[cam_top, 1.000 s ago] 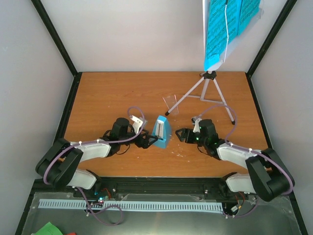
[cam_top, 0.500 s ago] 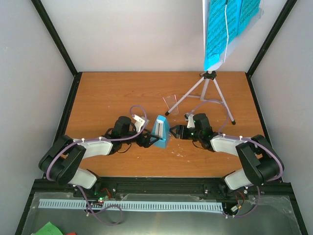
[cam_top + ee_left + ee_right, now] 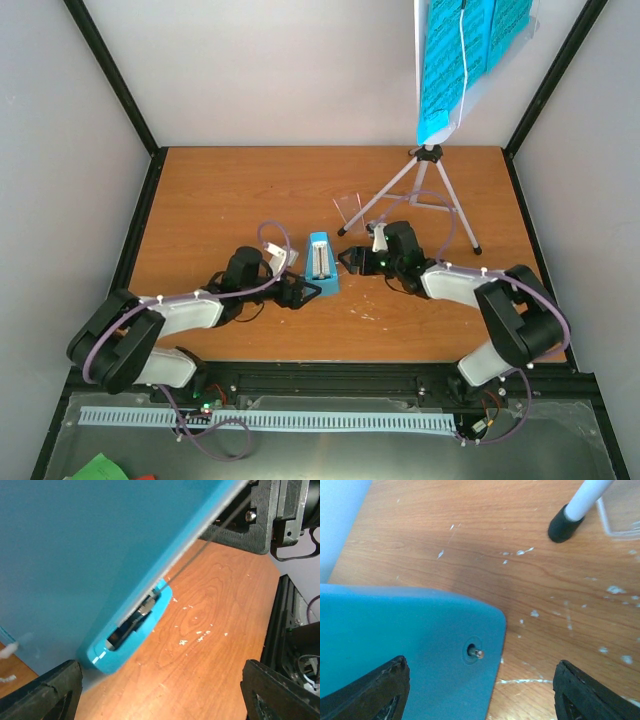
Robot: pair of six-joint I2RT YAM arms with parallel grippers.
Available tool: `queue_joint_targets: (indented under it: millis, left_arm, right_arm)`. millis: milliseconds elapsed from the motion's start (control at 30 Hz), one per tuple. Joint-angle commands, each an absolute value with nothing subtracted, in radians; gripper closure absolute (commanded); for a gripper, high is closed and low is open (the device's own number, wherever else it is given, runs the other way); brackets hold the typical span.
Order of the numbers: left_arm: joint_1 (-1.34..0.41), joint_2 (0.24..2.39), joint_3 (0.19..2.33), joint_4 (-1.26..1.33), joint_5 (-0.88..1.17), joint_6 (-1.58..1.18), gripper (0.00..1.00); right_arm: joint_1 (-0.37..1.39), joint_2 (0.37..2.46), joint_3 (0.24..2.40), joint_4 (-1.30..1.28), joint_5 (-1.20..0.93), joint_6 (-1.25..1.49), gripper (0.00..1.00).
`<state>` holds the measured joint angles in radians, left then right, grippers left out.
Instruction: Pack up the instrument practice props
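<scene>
Sitting near the middle of the wooden table (image 3: 220,200), the light-blue metronome (image 3: 320,262) stands upright with its white face turned toward the front. The left gripper (image 3: 303,290) is low at its near-left side. In the left wrist view its fingers (image 3: 45,692) are spread wide, with the blue casing filling the space above them; contact with the casing cannot be made out. The right gripper (image 3: 347,261) is just beside the metronome's right side with its fingertips (image 3: 375,690) likewise wide apart. Between them show the casing's rounded corner and a small metal pin (image 3: 478,653) in a recess. Behind the right arm stands the grey tripod music stand (image 3: 429,155), one rubber foot (image 3: 564,526) near that gripper — the bright-blue sheet-music pages (image 3: 455,60) rest on its desk, high at the back. A small clear plastic piece (image 3: 350,205) lies by the stand's left leg
</scene>
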<state>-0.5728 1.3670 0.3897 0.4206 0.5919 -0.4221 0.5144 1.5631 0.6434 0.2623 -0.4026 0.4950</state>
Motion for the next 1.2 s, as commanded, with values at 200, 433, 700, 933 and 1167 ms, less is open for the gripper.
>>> queue_joint_targets:
  millis: [200,433,700,933,1167]
  left_arm:
    - [-0.562,1.122,0.478,0.203,0.446,-0.573,0.07]
    - [-0.341,1.01,0.807,-0.142,0.525,-0.439,0.01]
    - [-0.02,1.034,0.974,-0.314,0.574,-0.272,0.0]
    - [-0.011,0.996,0.885,-0.296,0.309,-0.16,0.01]
    - [-0.011,0.939,0.793,-0.228,0.278,-0.14,0.01]
  right_arm:
    - [0.46,1.372,0.563,0.135,-0.079,0.471,0.31]
    - [0.448,1.507,0.657,0.172,-0.037,0.479,0.42]
    - [0.448,1.696,0.771,0.255,0.0,0.474,0.5]
    - [0.448,1.815,0.856,0.267,0.038,0.436,0.54]
    - [0.448,1.888,0.911,0.268,0.066,0.412,0.55]
